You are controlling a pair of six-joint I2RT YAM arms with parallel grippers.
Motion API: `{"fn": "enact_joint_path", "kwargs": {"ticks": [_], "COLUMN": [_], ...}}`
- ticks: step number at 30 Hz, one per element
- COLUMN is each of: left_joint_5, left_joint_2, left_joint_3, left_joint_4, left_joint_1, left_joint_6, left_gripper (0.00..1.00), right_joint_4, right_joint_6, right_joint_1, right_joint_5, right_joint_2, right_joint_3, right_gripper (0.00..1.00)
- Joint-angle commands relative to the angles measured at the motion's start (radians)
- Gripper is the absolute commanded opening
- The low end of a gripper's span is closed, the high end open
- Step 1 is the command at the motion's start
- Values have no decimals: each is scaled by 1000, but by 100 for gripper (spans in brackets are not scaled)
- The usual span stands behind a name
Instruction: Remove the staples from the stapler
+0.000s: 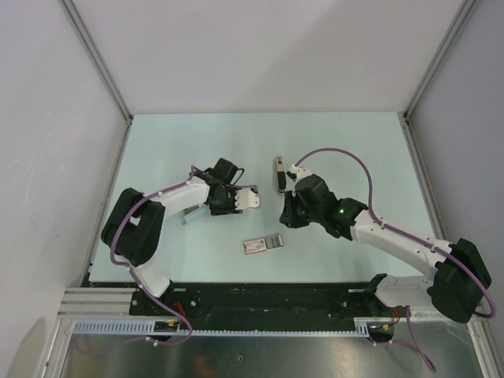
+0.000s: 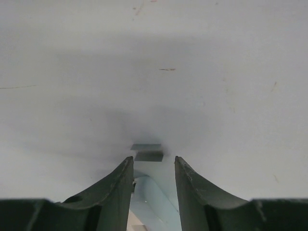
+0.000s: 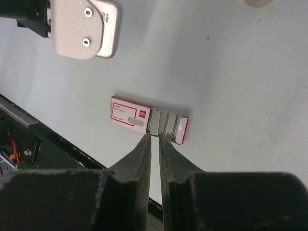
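Open table at the edges, crowding in the middle

The two grippers face each other over mid-table with a narrow gap between them; the red-and-white box [image 1: 262,245] lies on the table [image 1: 354,142] just near of that gap; far, left and right stretches of table are bare; grey walls [image 1: 47,157] close three sides.

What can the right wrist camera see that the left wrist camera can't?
Only the right wrist view: a red-and-white box lying flat with its grey end open, just beyond the nearly closed right gripper, plus a grey screwed plate on the other arm.

Only the left wrist view: a pale blue stapler, apparently gripped by the left gripper, with a grey metal tab at its tip.

Both: each camera's own dark fingers over the pale table.
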Motion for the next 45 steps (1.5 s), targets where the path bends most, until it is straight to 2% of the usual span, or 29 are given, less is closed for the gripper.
{"fn": "enact_joint_path", "kwargs": {"ticks": [1, 11, 18, 33, 45], "left_joint_5": [13, 32, -11, -40, 19], "left_joint_2": [15, -38, 43, 119, 115], "left_joint_3": [52, 114, 138, 118, 41], "left_joint_4": [-12, -12, -10, -10, -8], "left_joint_1": [9, 99, 107, 76, -45], "left_joint_6": [-28, -20, -34, -47, -97], "left_gripper": [44, 45, 46, 47, 47], "right_joint_4": [-5, -5, 0, -10, -3], "right_joint_6": [-24, -30, -29, -29, -24], "right_joint_1": [-7, -12, -13, -21, -24], "right_joint_5": [15, 15, 12, 15, 13], "right_joint_2": [-39, -42, -43, -53, -63], "right_joint_3": [1, 1, -1, -6, -23], "right_gripper": [16, 16, 16, 16, 16]}}
